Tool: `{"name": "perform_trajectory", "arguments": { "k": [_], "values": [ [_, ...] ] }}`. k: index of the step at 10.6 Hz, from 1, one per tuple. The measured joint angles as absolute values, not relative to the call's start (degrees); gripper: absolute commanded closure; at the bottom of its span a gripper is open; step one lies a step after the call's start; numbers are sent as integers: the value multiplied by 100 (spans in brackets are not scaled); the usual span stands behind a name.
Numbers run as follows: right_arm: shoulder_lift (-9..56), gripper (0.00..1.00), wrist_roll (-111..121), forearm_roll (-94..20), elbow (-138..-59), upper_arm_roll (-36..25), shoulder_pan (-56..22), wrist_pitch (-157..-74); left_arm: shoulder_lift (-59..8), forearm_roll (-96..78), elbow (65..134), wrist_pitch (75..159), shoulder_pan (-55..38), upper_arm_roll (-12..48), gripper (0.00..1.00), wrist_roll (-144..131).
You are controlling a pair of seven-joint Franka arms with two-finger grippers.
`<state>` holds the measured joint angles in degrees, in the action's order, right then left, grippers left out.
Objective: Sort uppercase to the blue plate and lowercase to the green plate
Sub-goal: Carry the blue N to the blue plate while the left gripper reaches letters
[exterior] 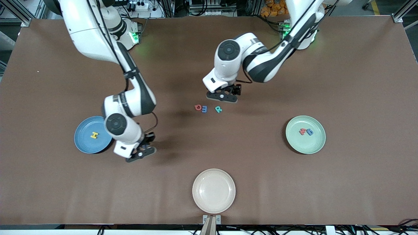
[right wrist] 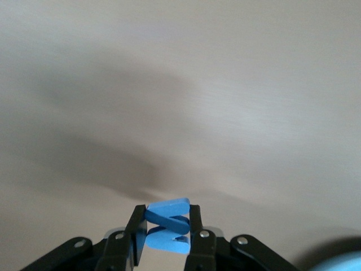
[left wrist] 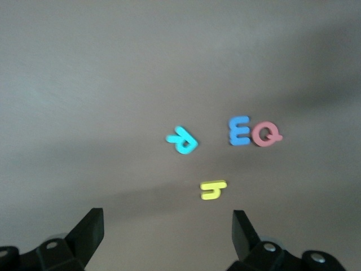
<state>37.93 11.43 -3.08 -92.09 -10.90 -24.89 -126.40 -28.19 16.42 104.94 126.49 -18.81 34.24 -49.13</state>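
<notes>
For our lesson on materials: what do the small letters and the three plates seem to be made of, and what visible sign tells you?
The letters, such as the yellow H and the blue letter held in the right gripper, look like matte foam: thick, flat-cut edges, no shine. The blue plate, green plate and cream plate look like smooth moulded plastic with a soft sheen, though glazed ceramic cannot be ruled out.

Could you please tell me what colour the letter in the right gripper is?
Blue letter, best seen in the right wrist view.

The bench [exterior: 294,182] is showing a matt brown, cloth-like top. The plates, blue [exterior: 85,143], green [exterior: 313,145] and cream [exterior: 214,202], are looking smooth with a soft sheen. The letters, like the yellow H [exterior: 94,135], are looking like matt foam.
</notes>
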Motion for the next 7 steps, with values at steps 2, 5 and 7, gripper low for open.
{"name": "perform_trajectory", "arguments": {
  "k": [2,5,7],
  "values": [
    [3753,100,2305,-307,-9211,-1344,-2048,-12521,-3211,1970,10503,13029,-2208,3424,0,-5612],
    [3751,98,3712,-311,-9217,-1360,-1135,-12307,-3556,2120,10498,13312,-2495,3372,0,-6088],
    [3751,2,4187,-316,-9230,-1351,-798,-12210,-3610,2189,10471,13388,-2489,3257,0,-6084]
  ]
}}
